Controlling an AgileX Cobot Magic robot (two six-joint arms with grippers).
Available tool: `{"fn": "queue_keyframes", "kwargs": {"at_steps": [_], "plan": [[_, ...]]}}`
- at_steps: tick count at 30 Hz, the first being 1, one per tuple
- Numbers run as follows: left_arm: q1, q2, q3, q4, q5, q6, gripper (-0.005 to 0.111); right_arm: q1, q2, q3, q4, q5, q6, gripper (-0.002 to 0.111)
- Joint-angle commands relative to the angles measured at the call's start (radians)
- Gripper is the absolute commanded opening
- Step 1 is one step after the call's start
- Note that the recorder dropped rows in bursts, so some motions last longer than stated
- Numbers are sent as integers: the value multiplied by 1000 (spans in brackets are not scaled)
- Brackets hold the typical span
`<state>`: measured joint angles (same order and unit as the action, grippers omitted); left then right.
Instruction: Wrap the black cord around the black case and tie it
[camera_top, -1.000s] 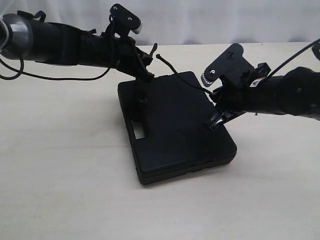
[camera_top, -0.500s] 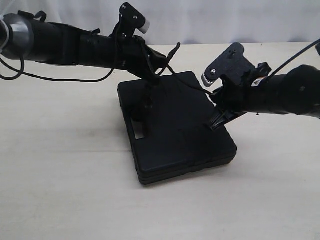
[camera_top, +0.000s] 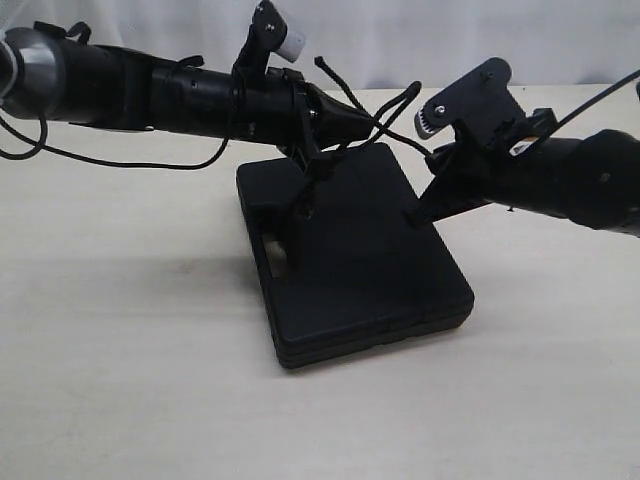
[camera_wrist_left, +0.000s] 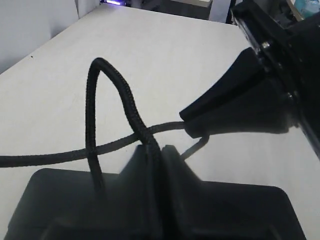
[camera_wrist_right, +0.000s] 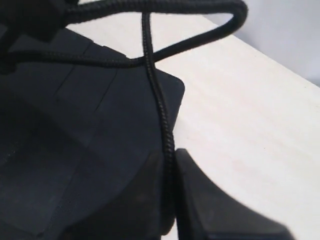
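The black case (camera_top: 380, 290) lies flat on the table, its handle cutout (camera_top: 277, 255) toward the left. Both grippers hover over its far half, close together. My left gripper (camera_top: 374, 124) is shut on the black cord (camera_top: 398, 103), which loops up between the two arms. In the left wrist view the cord (camera_wrist_left: 127, 100) rises from the left gripper (camera_wrist_left: 157, 150) in a narrow loop and crosses a strand running to the right gripper (camera_wrist_left: 197, 125). My right gripper (camera_top: 414, 214) is shut on the cord (camera_wrist_right: 159, 105) just above the case lid (camera_wrist_right: 75, 130).
The pale table (camera_top: 130, 380) stretches wide around the case on every side. A white curtain (camera_top: 400, 40) hangs behind the table's far edge. The thin robot cable (camera_top: 120, 155) droops under the left arm.
My left gripper has swung rightward over the case's far edge toward the right gripper, carrying the cord. The right gripper has lifted off the lid. The cord loop between them stands higher.
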<state>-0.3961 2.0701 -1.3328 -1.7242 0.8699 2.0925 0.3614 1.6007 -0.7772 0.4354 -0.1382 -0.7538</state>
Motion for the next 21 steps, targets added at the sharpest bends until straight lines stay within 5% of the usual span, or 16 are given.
{"fn": "queue_keyframes", "kwargs": {"at_steps": [1,7,14,21], "plan": [[1,-3,-7,59,58,0,0,2,-10,5,1,-52,38,4],[1,-3,-7,111,91,0,3,2,-10,5,1,-70,59,4],[1,-3,-7,115,167,0,39,2,8,5,1,-70,59,4],[1,-3,-7,48,56,5,55,2,56,5,-3,-97,59,4]]}}
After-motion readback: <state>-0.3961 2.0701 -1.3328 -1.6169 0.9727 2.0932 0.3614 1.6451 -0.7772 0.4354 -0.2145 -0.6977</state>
